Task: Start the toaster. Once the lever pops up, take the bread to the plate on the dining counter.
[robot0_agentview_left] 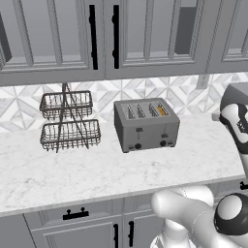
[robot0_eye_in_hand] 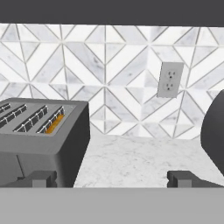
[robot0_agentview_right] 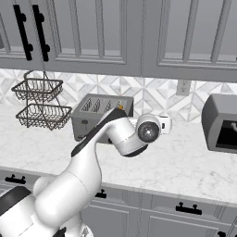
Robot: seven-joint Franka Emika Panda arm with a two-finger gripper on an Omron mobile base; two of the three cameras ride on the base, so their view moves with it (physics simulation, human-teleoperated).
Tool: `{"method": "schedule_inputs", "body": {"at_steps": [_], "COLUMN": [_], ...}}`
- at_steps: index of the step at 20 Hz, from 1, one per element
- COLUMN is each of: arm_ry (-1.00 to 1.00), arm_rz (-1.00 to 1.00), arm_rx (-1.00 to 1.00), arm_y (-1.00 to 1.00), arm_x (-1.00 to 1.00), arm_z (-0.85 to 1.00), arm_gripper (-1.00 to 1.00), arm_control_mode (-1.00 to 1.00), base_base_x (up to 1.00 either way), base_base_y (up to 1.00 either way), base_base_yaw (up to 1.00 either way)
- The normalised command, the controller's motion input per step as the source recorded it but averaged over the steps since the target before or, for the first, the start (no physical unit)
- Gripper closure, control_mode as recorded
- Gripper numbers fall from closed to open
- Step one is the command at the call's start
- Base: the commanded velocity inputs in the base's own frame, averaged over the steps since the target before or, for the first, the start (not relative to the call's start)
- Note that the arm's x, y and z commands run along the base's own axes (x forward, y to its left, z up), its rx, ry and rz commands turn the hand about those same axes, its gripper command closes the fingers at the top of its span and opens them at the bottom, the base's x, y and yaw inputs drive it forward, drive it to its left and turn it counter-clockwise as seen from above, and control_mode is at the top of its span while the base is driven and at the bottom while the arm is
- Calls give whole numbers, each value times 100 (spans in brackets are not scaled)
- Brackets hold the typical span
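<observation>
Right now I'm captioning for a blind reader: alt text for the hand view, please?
A grey toaster with bread in its rightmost slot sits left on a marble counter; the open end effector faces a tiled wall.

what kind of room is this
A rendered home kitchen, most likely: a four-slot toaster sits on a marble counter against a tiled backsplash, with grey wall cabinets above.

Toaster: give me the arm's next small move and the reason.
Probably hold the open end effector still and wait for the toaster's lever to pop up. The bread sits down in the rightmost slot, and the right lever looks pushed down, while the hand points at the backsplash beside the toaster.
</observation>
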Motion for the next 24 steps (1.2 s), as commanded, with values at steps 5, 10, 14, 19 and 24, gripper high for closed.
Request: {"method": "schedule_inputs", "body": {"at_steps": [5, 10, 14, 19, 24], "arm_ry": [0, 0, 0, 0, 0], "arm_rz": [0, 0, 0, 0, 0], "arm_rx": [0, 0, 0, 0, 0], "arm_y": [0, 0, 0, 0, 0], "arm_x": [0, 0, 0, 0, 0], "arm_z": [0, 0, 0, 0, 0], "arm_gripper": [-100, -100, -100, -100, -100], "arm_control_mode": [-100, -100, -100, -100, -100], "base_base_x": [0, 0, 0, 0, 0], "base_base_y": [0, 0, 0, 0, 0], "base_base_yaw": [0, 0, 0, 0, 0]}}
